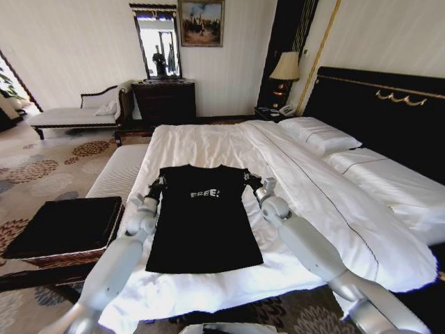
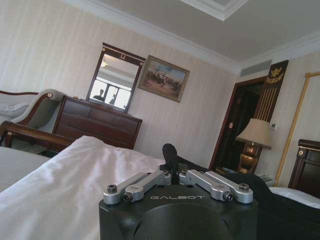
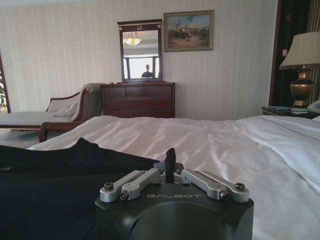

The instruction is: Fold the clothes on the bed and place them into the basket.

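Note:
The clothes, one black T-shirt (image 1: 201,229) with white "FREE!" lettering, are held spread out by both my grippers above the white bed (image 1: 313,202) near its foot. My left gripper (image 1: 156,188) sits at the shirt's left sleeve and my right gripper (image 1: 252,183) at its right sleeve. In the left wrist view the left gripper (image 2: 170,152) has its fingers pressed together, with black fabric (image 2: 265,200) at their base. The right gripper (image 3: 171,156) is shut the same way at the edge of the shirt (image 3: 45,175). The brown wicker basket (image 1: 69,259) with black lining stands on the bench to the left of the bed.
A cream striped bench (image 1: 118,170) runs along the bed's left side, under the basket. Pillows (image 1: 320,132) lie by the black headboard (image 1: 375,111). A dark dresser (image 1: 163,101) with a mirror, a white chaise (image 1: 69,115) and a lamp (image 1: 285,69) stand along the far wall.

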Controlling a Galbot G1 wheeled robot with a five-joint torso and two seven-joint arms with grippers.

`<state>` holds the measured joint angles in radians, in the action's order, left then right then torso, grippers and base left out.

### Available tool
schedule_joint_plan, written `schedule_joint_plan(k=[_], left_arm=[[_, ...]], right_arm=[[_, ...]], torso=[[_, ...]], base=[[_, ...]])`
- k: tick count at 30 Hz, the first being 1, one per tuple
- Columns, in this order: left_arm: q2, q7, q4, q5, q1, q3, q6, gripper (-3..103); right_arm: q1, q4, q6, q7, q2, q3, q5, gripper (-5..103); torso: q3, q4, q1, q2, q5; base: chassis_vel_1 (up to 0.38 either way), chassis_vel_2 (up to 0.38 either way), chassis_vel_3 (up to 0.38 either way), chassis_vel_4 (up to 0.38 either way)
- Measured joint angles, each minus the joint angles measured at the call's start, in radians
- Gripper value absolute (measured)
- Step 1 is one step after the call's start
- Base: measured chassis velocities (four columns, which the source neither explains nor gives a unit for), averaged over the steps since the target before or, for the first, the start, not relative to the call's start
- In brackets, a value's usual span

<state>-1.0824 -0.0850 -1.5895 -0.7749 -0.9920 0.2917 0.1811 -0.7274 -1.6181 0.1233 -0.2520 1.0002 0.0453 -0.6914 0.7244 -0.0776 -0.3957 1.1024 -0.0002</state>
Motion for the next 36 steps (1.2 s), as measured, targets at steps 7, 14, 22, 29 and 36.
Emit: schedule_joint_plan(k=[7,14,22,29,36], left_arm=[[-0.011,0.014,-0.047,0.063,-0.129,0.037,0.045,2],[-0.019,0.014,-0.097,0.141,-0.262,0.065,0.08,2],[-0.037,0.019,-0.104,0.224,-0.365,0.086,0.123,2],[-0.033,0.031,-0.123,0.278,-0.438,0.103,0.142,2],[-0.035,0.034,-0.101,0.316,-0.453,0.103,0.154,2]], right_arm=[[-0.173,-0.073,-0.032,0.0,-0.019,-0.022,0.071,2],[-0.306,-0.131,-0.054,-0.003,-0.006,-0.046,0.132,2],[-0.404,-0.171,-0.072,-0.005,0.005,-0.083,0.169,2],[-0.509,-0.21,-0.084,0.0,-0.002,-0.12,0.189,2],[-0.545,-0.206,-0.099,0.006,0.013,-0.111,0.212,2]], torso=[[0.0,-0.0007,0.0,0.0,0.0003],[0.0,-0.0002,0.0,0.0,0.0003],[0.0,-0.0001,0.0,0.0,0.0001],[0.0,-0.0002,0.0,0.0,0.0003],[0.0,-0.0003,0.0,0.0,0.0002]], base=[[0.0,0.0,0.0,0.0],[0.0,0.0,0.0,0.0],[0.0,0.0,0.0,0.0],[0.0,0.0,0.0,0.0],[0.0,0.0,0.0,0.0]])
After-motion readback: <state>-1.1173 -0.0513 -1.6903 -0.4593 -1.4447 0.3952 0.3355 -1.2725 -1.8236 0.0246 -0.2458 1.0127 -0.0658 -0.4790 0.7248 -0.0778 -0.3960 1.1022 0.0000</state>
